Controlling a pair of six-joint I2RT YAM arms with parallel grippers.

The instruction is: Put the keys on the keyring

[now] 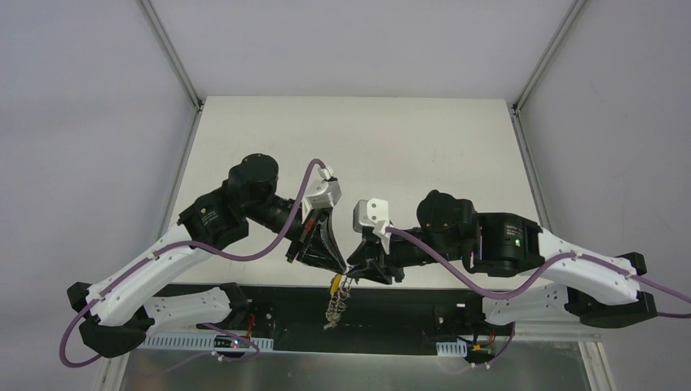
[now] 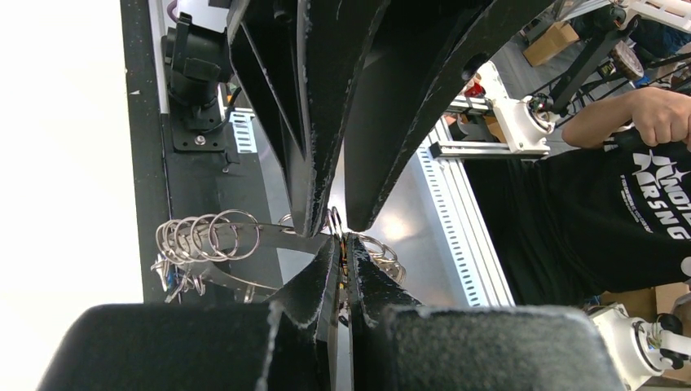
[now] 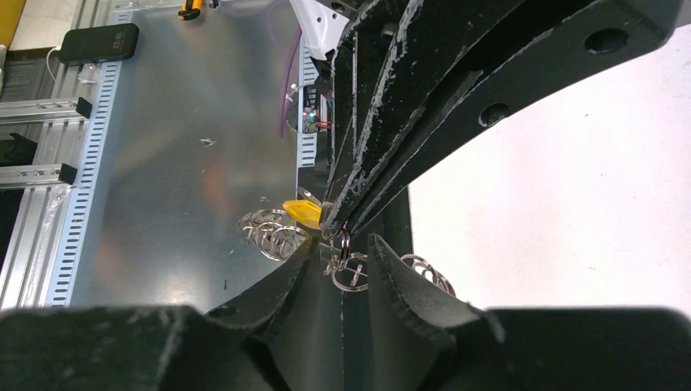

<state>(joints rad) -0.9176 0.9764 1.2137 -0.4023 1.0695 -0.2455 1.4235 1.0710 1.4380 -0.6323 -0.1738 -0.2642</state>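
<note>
The keyring (image 1: 333, 309) hangs in the air over the black strip at the table's near edge, its small loops bunched. My left gripper (image 1: 342, 271) is shut on the yellow key (image 1: 335, 283), whose yellow head shows beside its tips in the right wrist view (image 3: 303, 212). My right gripper (image 3: 342, 243) meets it tip to tip, its jaws narrowly apart and closing on small loops of the keyring (image 3: 269, 232). In the left wrist view my left gripper (image 2: 344, 238) is pressed shut, with keyring loops (image 2: 208, 236) on both sides. The blue key is not clear to see.
The white table (image 1: 358, 155) stretches behind both arms. A black base strip (image 1: 424, 314) and a metal plate (image 3: 179, 163) lie under the grippers. A person in a black T-shirt (image 2: 619, 187) stands beyond the near edge. A black box (image 3: 98, 42) lies on the plate.
</note>
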